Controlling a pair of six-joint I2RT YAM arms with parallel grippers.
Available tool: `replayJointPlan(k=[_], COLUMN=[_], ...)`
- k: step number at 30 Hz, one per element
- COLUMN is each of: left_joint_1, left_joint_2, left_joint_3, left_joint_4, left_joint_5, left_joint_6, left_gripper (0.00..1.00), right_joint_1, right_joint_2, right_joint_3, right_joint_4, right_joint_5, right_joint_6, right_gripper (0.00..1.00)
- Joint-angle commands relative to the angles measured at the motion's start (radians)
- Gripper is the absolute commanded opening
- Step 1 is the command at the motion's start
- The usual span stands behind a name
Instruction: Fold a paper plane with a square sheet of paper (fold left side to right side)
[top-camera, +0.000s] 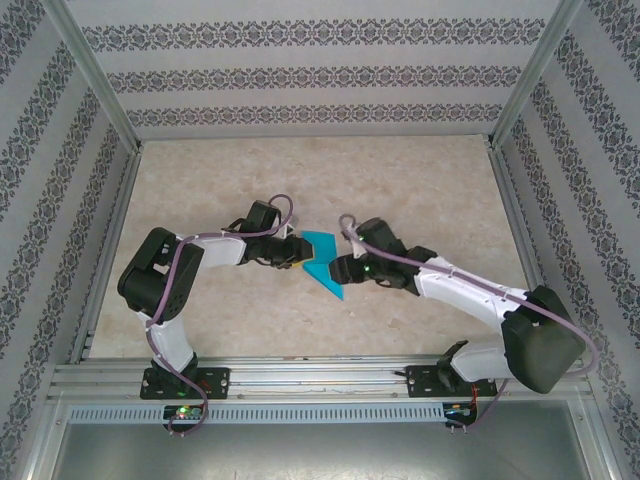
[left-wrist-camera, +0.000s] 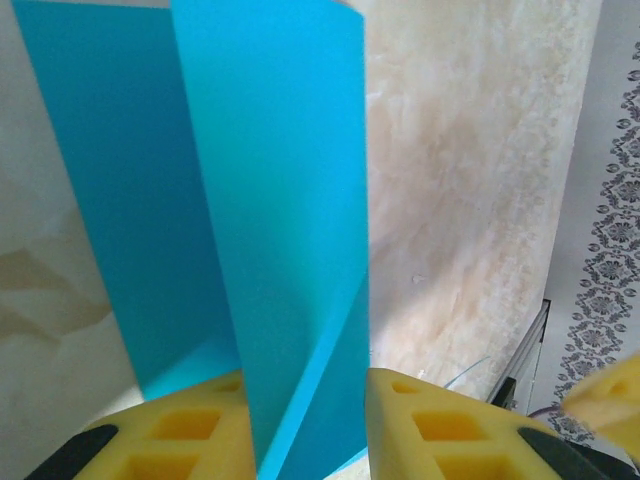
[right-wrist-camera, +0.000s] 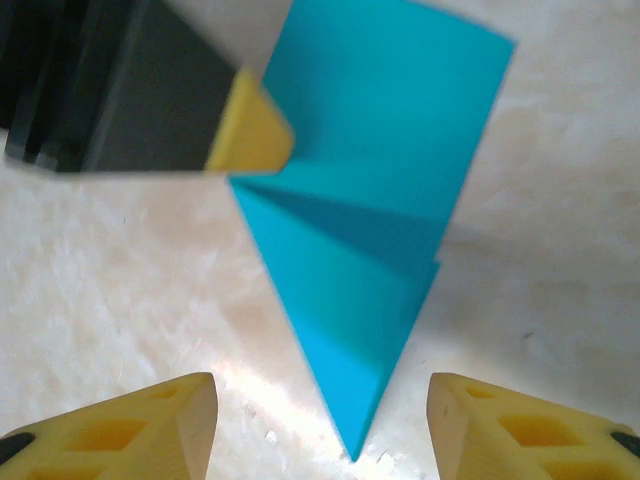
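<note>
square sheet of paper on marbled counter, raised flap between left fingers, grip unclear, right fingers apart astride its point, patterned walls

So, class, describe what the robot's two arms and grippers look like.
Both the left arm and right arm have white links, bulky black joint housings and a pale lilac cable running along them. The fingers are yellow blocks with square recesses and black inserts.
</note>
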Motion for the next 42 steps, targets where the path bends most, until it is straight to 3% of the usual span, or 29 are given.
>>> replayJointPlan(k=[1,4,10,31,42], left_joint_1=[-0.019,-0.027,-0.033,-0.038,-0.039], left_joint_2=[-0.025,-0.024,-0.020,-0.023,-0.029], left_joint_3=[0.035,0.042,0.050,0.070,0.067], left_joint_4=[0.029,0.029,0.023,-0.001,-0.004], left_joint_5=[0.029,0.031,0.030,0.028,0.015], left_joint_6=[-0.003,-0.005,-0.008,-0.014,-0.014], left_gripper=[0.31,0.31,0.31,0.30,0.30], right_joint_1=[0.118,0.214,0.283,0.294,0.294], right_joint_2=[0.034,0.105,0.258,0.360,0.373], right_joint_3=[0.029,0.057,0.139,0.174,0.164], right_joint_4=[-0.110,-0.113,-0.133,-0.101,-0.099], right_joint_5=[0.253,0.352,0.443,0.571,0.564], right_joint_6=[-0.005,0.001,0.000,-0.028,-0.027], right_gripper=[0.58,0.57,0.55,0.43,0.23])
